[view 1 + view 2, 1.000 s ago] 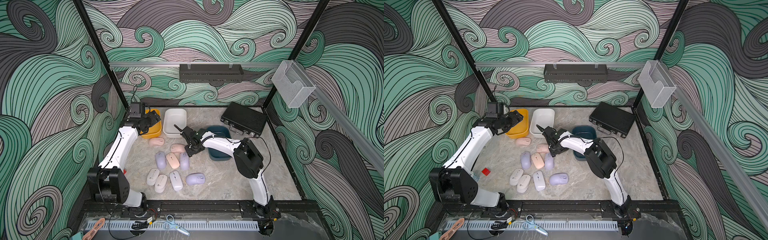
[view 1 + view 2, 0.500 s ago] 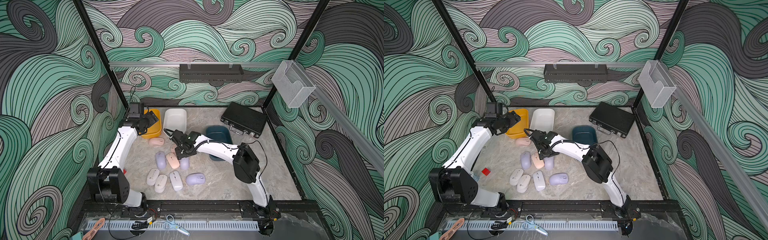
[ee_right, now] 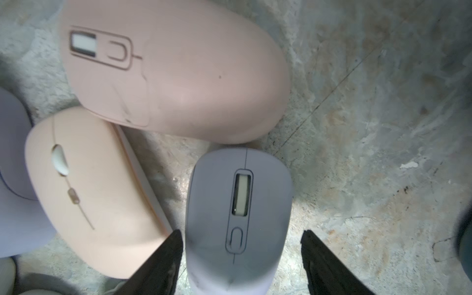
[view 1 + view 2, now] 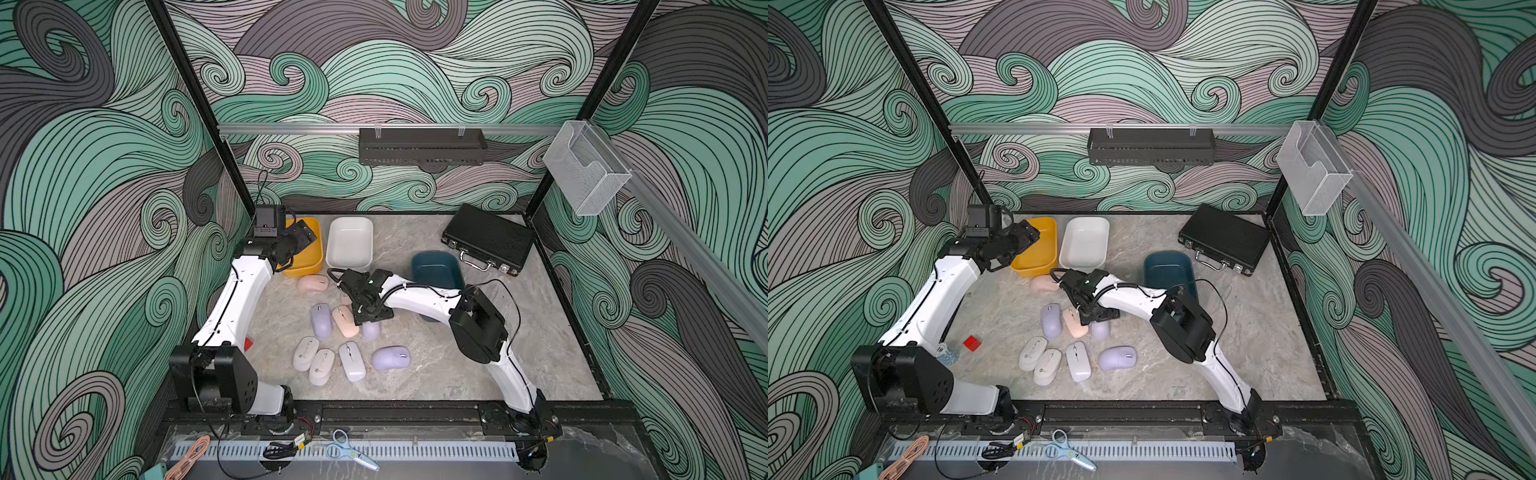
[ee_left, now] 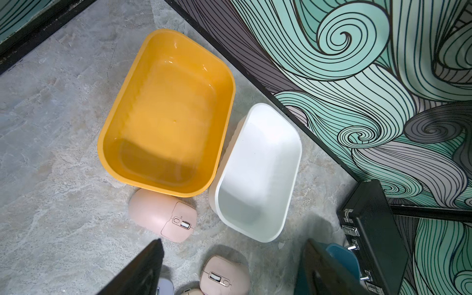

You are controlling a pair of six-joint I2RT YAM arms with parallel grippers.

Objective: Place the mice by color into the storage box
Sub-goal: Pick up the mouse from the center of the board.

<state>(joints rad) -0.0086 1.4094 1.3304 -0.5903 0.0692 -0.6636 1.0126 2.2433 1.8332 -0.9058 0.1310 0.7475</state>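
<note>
Several mice lie mid-table in both top views: three off-white [image 4: 321, 366], lavender ones [image 4: 321, 320] [image 4: 390, 358], pink ones [image 4: 312, 284] [image 4: 345, 321]. My right gripper [image 4: 372, 318] [image 3: 241, 232] is open and low over another lavender mouse [image 3: 238, 204], one finger [image 3: 166, 255] at its side, the other standing apart. My left gripper [image 5: 233, 241] [image 4: 301, 239] hangs open above the yellow box [image 5: 168, 115], holding nothing. The white box [image 5: 258, 173] beside it is empty. The blue box [image 4: 436, 270] is partly behind the right arm.
A black case [image 4: 488, 239] lies at the back right near the blue box. A small red block [image 4: 972, 343] sits by the left arm's base. Scissors [image 4: 349, 451] lie on the front rail. Patterned walls close in three sides.
My right gripper has swung left from beside the blue box and come down over the lavender mouse in the cluster. The left arm has barely moved.
</note>
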